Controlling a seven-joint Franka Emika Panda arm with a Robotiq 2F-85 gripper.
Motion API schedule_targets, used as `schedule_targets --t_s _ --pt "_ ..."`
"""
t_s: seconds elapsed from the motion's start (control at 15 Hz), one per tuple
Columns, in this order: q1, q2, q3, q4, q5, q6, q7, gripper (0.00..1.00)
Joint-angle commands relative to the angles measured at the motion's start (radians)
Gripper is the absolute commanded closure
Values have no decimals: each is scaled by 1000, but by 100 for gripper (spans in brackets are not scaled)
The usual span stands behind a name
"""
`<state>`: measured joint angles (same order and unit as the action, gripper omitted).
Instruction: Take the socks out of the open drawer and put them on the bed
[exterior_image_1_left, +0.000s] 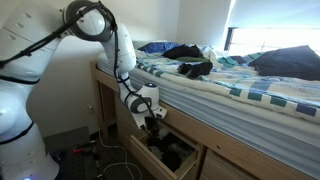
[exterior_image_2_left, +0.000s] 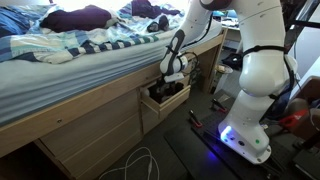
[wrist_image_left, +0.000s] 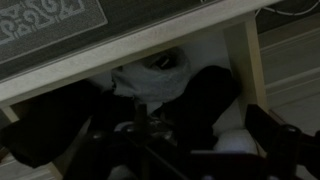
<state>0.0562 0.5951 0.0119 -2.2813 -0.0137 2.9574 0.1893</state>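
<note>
Where the arm (exterior_image_1_left: 120, 50) bends down beside the bed (exterior_image_1_left: 230, 95) in an exterior view, the gripper (exterior_image_1_left: 152, 122) hangs just over the open drawer (exterior_image_1_left: 140, 152), which sticks out from the bed frame near the floor. Dark contents show inside the drawer, too small here to sort into single socks. On the striped bedding lie dark clothes (exterior_image_1_left: 195, 68), w/ a bright window (exterior_image_1_left: 265, 35) behind. Cables (exterior_image_1_left: 95, 150) lie on the floor near the frame.

In an exterior view from the opposite end, the gripper (exterior_image_2_left: 172, 80) sits at the drawer's mouth, drawer (exterior_image_2_left: 160, 108) pulled out from the frame, bed (exterior_image_2_left: 90, 55) above it. The white robot base (exterior_image_2_left: 250, 90) stands close by, and more cables (exterior_image_2_left: 140, 160) loop on the floor in front. The drawer sticks out past the bed's edge, so the gripper comes in almost straight down over it.

In the wrist view, the white sock bundle (wrist_image_left: 155, 75) lies at the front of the drawer, approx. centred, long axis running across the picture, a rolled opening facing the camera. Just beside it, touching, a dark sock (wrist_image_left: 212, 100) runs roughly top to bottom, slightly tilted. A dark heap (wrist_image_left: 50, 125) fills the other side; can't tell what it is. The drawer's wooden rim crosses above the bundle, w/ a patterned rug (wrist_image_left: 50, 18) beyond. The gripper's own dark parts crowd the lower edge and blur into the dark cloth, so I cannot tell if the fingers, spread open, are touching anything.
</note>
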Motion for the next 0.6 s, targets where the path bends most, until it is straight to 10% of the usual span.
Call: schedule_targets --t_s 0.0,0.53 --pt "-41 66 40 64 40 -3 -63 0" --pt "-66 147 64 110 54 -18 -63 0"
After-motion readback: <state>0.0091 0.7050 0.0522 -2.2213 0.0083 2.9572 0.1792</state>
